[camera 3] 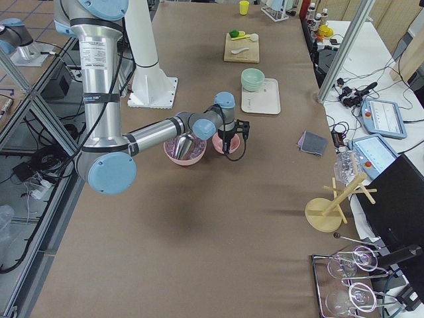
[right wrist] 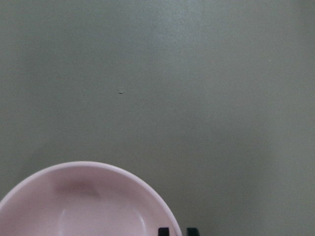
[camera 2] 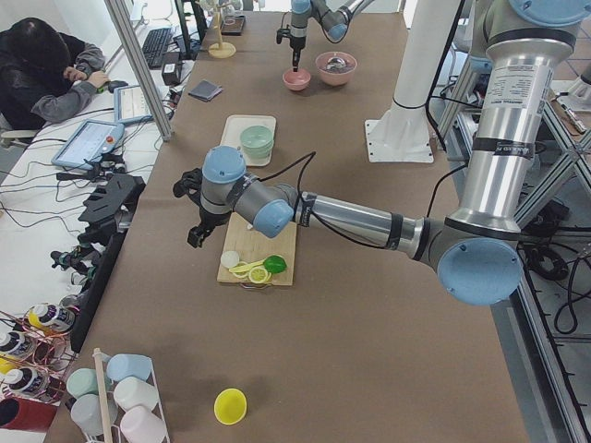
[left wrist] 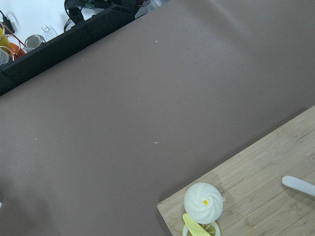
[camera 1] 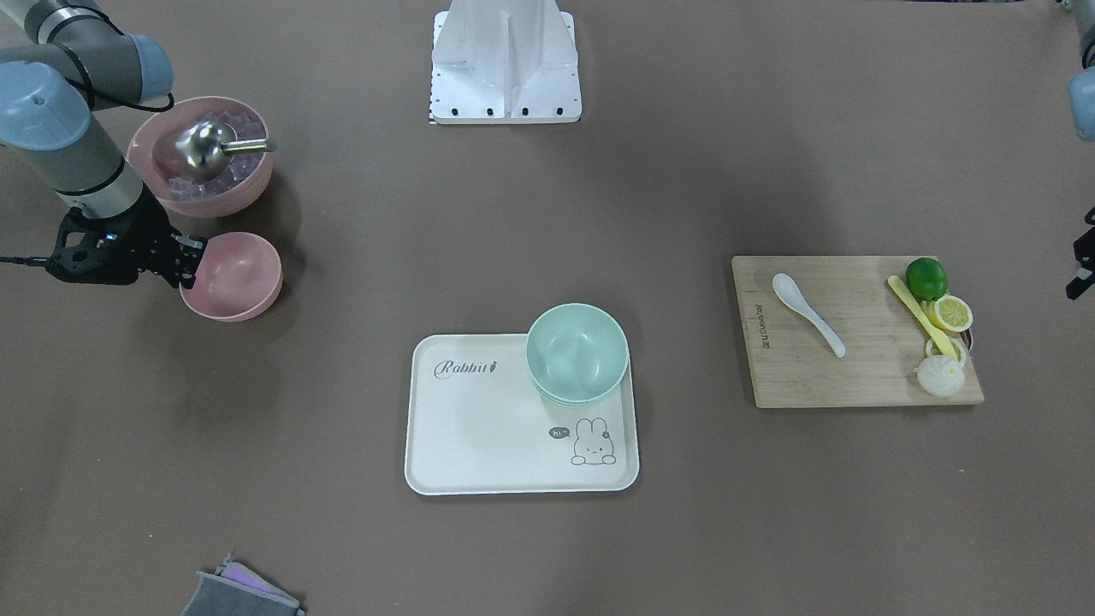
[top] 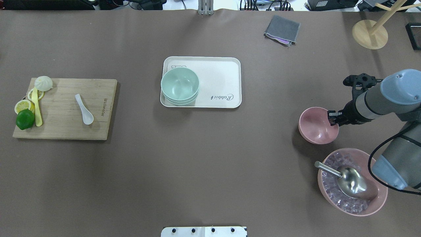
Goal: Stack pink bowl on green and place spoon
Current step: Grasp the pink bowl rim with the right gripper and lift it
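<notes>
The small pink bowl (camera 1: 233, 275) is at the table's right side, next to the ice bowl; it also shows in the overhead view (top: 317, 125). My right gripper (top: 332, 118) is closing on its rim, and the right wrist view shows the fingertips (right wrist: 163, 231) astride the rim of the bowl (right wrist: 88, 206). The green bowls (top: 180, 85) sit stacked in a corner of the white tray (top: 223, 75). A white spoon (top: 84, 109) lies on the wooden board (top: 65, 128). My left gripper (camera 1: 1080, 269) hangs beyond the board's outer end; it is open.
A large pink bowl (top: 378, 200) of ice with a metal scoop (top: 348, 179) stands close to the small pink bowl. A lime (top: 25, 119), lemon slices, a yellow tool and a bun (top: 43, 83) sit on the board's end. A grey cloth (top: 282, 29) and a wooden stand (top: 370, 34) are at the back.
</notes>
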Motion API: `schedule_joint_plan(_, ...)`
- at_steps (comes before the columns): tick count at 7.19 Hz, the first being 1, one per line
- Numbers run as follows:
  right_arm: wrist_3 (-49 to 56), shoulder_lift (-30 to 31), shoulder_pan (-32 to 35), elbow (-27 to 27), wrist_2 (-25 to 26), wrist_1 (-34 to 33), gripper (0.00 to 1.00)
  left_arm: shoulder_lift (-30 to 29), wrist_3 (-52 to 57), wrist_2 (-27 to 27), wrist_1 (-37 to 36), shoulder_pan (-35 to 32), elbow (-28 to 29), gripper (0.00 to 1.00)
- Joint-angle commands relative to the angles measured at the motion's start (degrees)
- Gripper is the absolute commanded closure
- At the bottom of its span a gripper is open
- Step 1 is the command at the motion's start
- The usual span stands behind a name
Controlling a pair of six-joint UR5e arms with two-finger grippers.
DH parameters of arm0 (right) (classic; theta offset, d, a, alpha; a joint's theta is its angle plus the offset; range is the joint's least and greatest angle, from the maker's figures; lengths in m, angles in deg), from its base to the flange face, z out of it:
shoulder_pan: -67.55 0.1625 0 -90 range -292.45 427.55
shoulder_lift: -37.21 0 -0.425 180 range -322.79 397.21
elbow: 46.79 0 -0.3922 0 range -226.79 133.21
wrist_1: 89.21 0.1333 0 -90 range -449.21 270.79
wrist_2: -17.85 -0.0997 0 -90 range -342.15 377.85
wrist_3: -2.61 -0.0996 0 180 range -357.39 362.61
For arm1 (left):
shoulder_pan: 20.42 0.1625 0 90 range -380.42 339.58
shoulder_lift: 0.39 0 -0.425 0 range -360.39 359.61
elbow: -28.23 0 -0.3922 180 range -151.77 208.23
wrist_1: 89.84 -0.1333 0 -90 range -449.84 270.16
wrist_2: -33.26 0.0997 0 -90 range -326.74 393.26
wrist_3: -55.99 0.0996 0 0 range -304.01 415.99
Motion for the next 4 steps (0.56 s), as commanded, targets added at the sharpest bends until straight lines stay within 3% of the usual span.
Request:
schedule_joint_plan(1, 0.64, -3.68, 4.78, -0.16, -0.74, -0.77, 1.00, 0.00, 0.00, -0.02, 0.00, 0.02, 0.03, 0.01)
schedule_joint_plan(2, 0.64, -6.75, 7.24, -0.25, -1.70, -3.65, 1.00, 0.00, 0.00, -0.02, 0.00, 0.02, 0.03, 0.01)
schedule_joint_plan(4, -0.15, -19.29, 7.71, -0.25, -1.97, -15.48, 1.00, 0.09, 0.00, -0.02, 0.00, 0.02, -0.06, 0.01)
